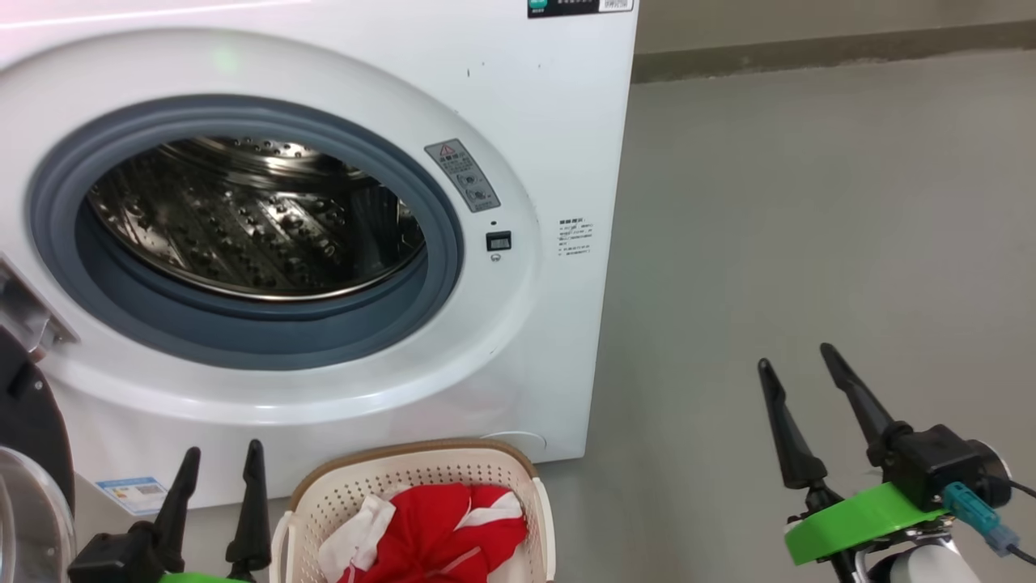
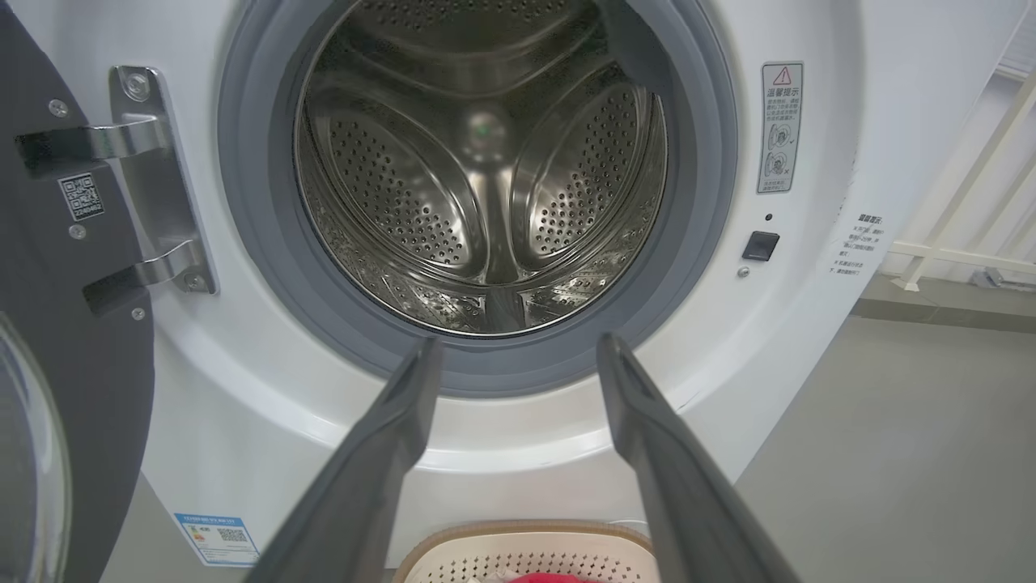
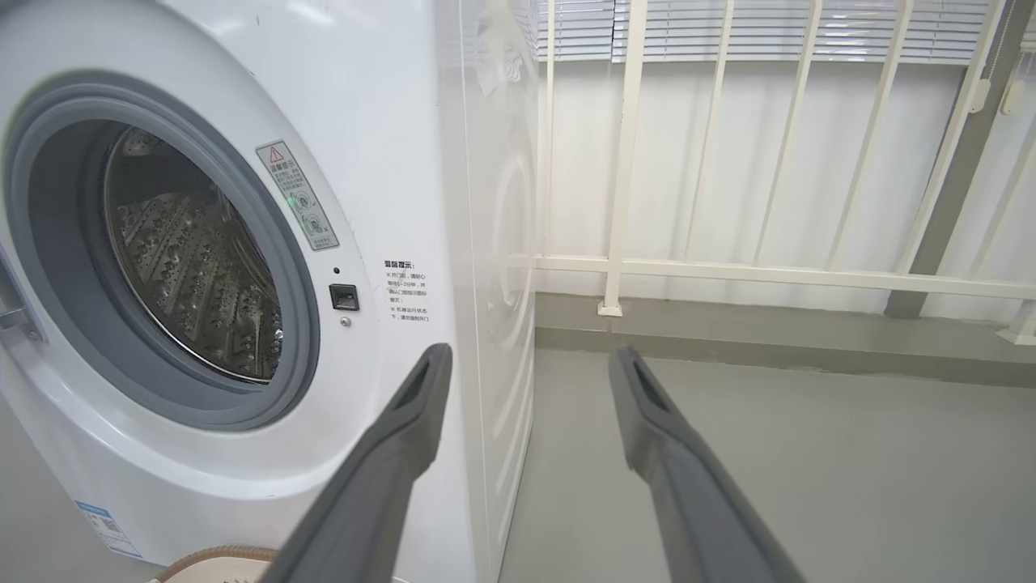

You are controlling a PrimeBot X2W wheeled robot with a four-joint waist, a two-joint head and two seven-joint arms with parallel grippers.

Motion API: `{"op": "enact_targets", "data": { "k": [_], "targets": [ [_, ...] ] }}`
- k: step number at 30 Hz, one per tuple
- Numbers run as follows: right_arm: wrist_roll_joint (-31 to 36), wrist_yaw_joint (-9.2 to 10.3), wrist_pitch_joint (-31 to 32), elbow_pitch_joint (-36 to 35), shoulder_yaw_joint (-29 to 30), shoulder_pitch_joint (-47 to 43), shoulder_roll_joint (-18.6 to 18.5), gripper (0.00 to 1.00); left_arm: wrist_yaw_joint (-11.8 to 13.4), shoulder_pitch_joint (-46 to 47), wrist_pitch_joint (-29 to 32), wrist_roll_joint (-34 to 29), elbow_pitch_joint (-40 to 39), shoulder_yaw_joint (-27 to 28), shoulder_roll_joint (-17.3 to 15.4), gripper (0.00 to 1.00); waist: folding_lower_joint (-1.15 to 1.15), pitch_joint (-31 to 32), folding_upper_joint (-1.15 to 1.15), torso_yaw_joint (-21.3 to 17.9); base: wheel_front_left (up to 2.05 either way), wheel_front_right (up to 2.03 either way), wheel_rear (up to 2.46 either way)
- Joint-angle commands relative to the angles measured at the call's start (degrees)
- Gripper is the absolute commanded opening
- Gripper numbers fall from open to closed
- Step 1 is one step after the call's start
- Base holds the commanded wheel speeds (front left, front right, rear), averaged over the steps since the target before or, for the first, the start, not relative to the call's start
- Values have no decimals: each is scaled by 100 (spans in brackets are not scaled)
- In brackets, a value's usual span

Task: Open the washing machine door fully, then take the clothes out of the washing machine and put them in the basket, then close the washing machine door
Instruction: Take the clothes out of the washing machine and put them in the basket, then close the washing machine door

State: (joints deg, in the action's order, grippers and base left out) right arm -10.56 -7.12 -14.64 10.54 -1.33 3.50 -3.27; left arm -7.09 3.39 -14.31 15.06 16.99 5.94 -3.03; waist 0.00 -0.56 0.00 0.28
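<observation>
The white washing machine stands with its steel drum showing no clothes inside. Its door hangs swung out at the far left, black rim and glass partly in view, and is also visible as the door in the left wrist view. Red and white clothes lie in the cream basket on the floor before the machine. My left gripper is open, just left of the basket. My right gripper is open over the bare floor to the right.
Grey floor spreads to the right of the machine. A white railing and wall stand behind it. The door's metal hinge sits on the machine's left front.
</observation>
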Motion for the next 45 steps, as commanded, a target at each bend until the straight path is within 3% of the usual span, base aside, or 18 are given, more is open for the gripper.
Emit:
{"op": "enact_targets", "data": {
  "k": [1,23,45],
  "targets": [
    [-33,-36,-36,-190,-68,45,-28,100,-24,46,-69,-43,-196,234,-94,100,0,58,0,-18,0,0,0],
    [-40,-36,-36,-207,-50,-96,-32,100,-19,-116,-69,-211,-190,336,-81,100,0,181,0,-43,-9,9,0],
    [-64,-36,-36,-130,-124,-103,-81,100,-37,-150,-69,-6,-247,237,-29,100,0,192,0,8,-144,144,0]
  ]
}}
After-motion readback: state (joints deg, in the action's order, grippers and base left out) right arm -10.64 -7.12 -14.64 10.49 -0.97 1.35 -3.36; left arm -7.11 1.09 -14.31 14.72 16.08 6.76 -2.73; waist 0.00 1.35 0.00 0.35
